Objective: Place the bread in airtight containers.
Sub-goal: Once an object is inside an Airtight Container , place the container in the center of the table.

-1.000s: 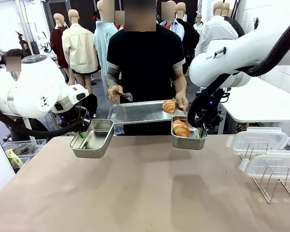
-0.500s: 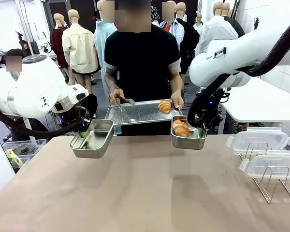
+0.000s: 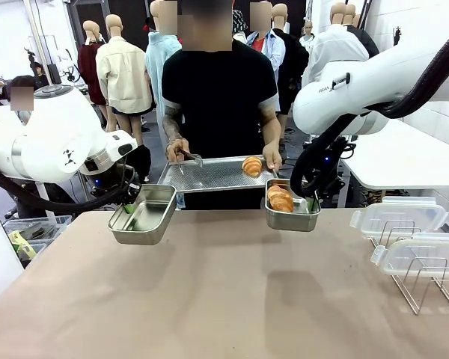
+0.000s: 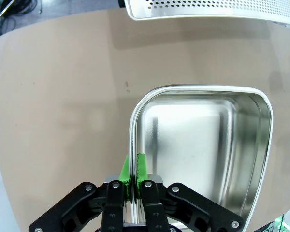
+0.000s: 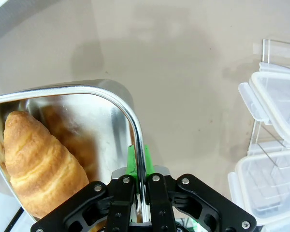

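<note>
Croissant point(image 5: 38, 164) in rt container point(image 5: 104, 92); front view: 2nd croissant point(image 3: 251, 166) on tray point(image 3: 206, 174).

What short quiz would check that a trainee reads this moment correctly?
1. True or false: the left container, clamped by the left gripper, has bread in it.
2. Fill in: the right gripper is shut on the rim of the right container, which holds one ____.
3. Where is the loose croissant? A) in the left container B) on the perforated tray that the person holds C) in the right container
Key: 1 false; 2 croissant; 3 B.
</note>
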Tool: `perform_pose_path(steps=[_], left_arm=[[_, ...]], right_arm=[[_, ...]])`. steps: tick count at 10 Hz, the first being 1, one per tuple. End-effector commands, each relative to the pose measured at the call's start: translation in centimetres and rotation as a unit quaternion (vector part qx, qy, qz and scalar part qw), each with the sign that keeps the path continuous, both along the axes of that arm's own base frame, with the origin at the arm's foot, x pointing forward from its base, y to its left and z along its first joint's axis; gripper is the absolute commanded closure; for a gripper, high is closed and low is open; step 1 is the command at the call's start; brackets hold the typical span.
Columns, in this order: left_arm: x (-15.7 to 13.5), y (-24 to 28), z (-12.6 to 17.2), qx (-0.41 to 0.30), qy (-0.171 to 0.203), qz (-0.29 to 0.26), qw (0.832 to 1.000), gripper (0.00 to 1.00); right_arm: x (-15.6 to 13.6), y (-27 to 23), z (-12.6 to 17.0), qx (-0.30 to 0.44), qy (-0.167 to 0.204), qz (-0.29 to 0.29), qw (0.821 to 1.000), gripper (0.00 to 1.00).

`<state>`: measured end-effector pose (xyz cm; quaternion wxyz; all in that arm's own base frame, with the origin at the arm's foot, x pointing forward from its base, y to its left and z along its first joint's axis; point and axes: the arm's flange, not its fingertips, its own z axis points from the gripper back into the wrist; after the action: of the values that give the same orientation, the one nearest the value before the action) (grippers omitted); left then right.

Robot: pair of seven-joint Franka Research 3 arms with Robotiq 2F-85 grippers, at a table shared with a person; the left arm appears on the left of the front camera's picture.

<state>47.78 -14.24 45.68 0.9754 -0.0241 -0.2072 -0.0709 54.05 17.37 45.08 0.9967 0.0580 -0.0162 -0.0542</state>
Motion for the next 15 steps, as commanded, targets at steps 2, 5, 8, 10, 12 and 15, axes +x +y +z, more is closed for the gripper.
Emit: perform_pose_path(steps=[2, 5, 8, 10, 12, 15], left_arm=[[0.1, 0.3, 0.2, -0.002, -0.006, -0.003, 1.000, 1.00], [0.1, 0.3, 0.2, -0.002, -0.006, -0.003, 1.000, 1.00], [0.1, 0.3, 0.2, -0.002, -0.006, -0.003, 1.000, 1.00], [0.1, 0.3, 0.2, -0.002, -0.006, -0.003, 1.000, 1.00], [0.1, 0.3, 0.2, -0.002, -0.006, -0.003, 1.000, 1.00], [0.1, 0.3, 0.2, -0.002, -0.006, -0.003, 1.000, 1.00]], right_arm=[[-0.3, -0.1, 0.1, 0.005, -0.010, 0.002, 1.000, 1.00], [-0.3, -0.1, 0.1, 0.005, -0.010, 0.002, 1.000, 1.00], [0.4, 0.2, -1.4, -0.001, 0.007, -0.005, 1.000, 1.00], [1.2, 0.7, -4.1, -0.008, 0.029, 0.003, 1.000, 1.00], [1.1, 1.4, -6.3, -0.027, 0.046, 0.020, 0.998, 1.00], [1.9, 2.1, -9.6, -0.047, 0.043, 0.029, 0.998, 1.00]])
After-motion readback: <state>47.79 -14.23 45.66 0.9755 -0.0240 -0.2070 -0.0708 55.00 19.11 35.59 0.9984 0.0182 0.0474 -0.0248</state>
